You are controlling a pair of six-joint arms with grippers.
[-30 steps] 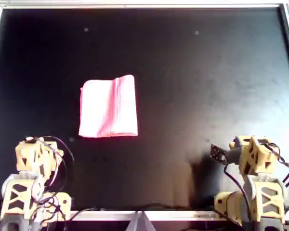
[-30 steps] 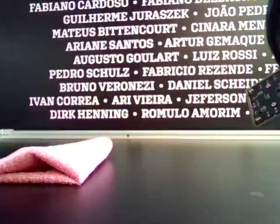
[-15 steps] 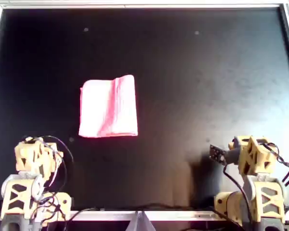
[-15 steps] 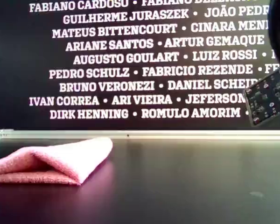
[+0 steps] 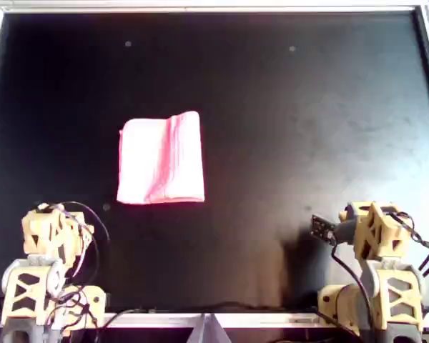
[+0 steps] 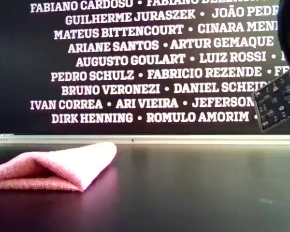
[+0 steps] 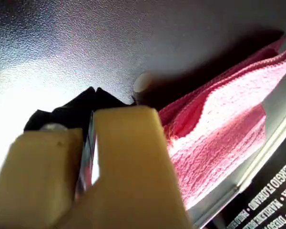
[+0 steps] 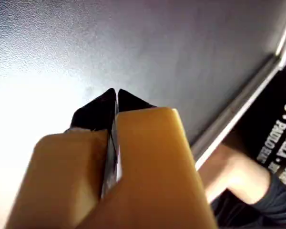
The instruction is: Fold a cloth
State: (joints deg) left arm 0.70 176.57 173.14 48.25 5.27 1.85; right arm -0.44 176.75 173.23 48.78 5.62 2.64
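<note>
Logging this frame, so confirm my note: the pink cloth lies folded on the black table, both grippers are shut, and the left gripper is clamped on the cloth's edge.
One part is wrong. The left gripper holds nothing: the left wrist view shows its jaws shut with the pink cloth lying beyond them, and the overhead view shows both arms parked apart from it. The rest stands: the cloth lies folded on the black table, and the right gripper is shut too.

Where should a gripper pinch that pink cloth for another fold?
Probably at a corner of the cloth on its open side, toward the exterior view's left, where the layers gape. Coming in low from there, one finger could slip under the edges. The rounded fold on the other side gives no loose edge.
</note>
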